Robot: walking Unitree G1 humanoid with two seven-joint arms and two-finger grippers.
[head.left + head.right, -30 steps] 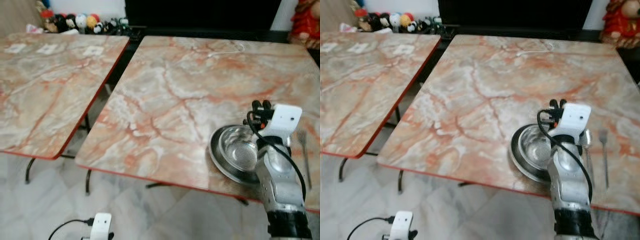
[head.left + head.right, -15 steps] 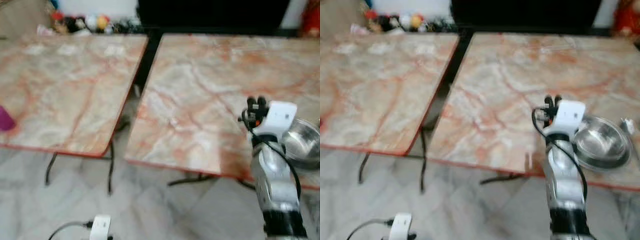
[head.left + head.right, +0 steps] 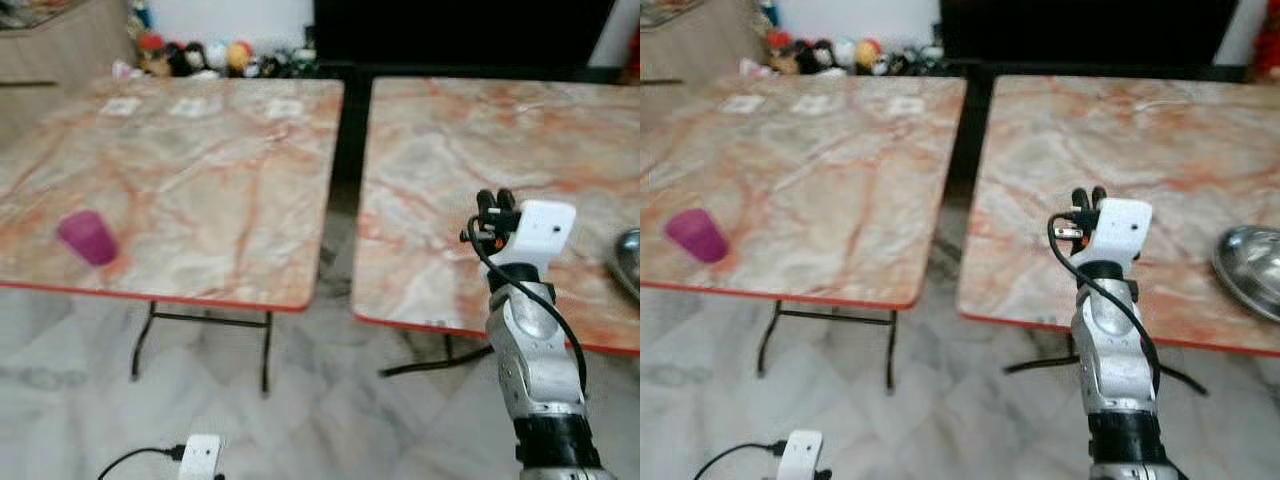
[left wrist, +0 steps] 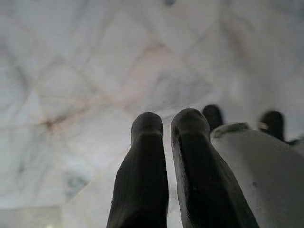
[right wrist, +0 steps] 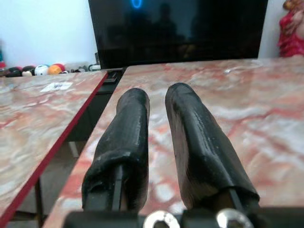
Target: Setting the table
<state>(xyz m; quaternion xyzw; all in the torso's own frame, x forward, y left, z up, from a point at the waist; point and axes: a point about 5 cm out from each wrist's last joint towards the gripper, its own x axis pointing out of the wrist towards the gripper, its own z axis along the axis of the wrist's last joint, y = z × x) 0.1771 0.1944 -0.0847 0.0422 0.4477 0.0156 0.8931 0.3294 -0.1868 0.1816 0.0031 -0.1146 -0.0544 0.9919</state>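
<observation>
A purple cup [image 3: 88, 238] stands upright near the front edge of the left marble table [image 3: 200, 190]. A steel bowl [image 3: 1252, 256] sits on the right marble table [image 3: 1120, 150], at the right border of the view. My right gripper [image 3: 495, 200] is raised above the near part of the right table, its fingers [image 5: 128, 128] slightly apart with nothing between them. My left arm [image 3: 202, 455] hangs low over the floor. The left gripper [image 4: 166, 121] is shut and empty, pointing at the tiled floor.
A dark gap [image 3: 345, 150] separates the two tables. White cards [image 3: 195, 105] lie on the far side of the left table. Toys [image 3: 220, 55] line the back wall beside a black cabinet [image 3: 460, 35]. Table legs [image 3: 265, 345] stand on marble floor.
The view has swung to the left: the bowl slid to the right border and the left table with the purple cup came into sight. The right arm stays raised.
</observation>
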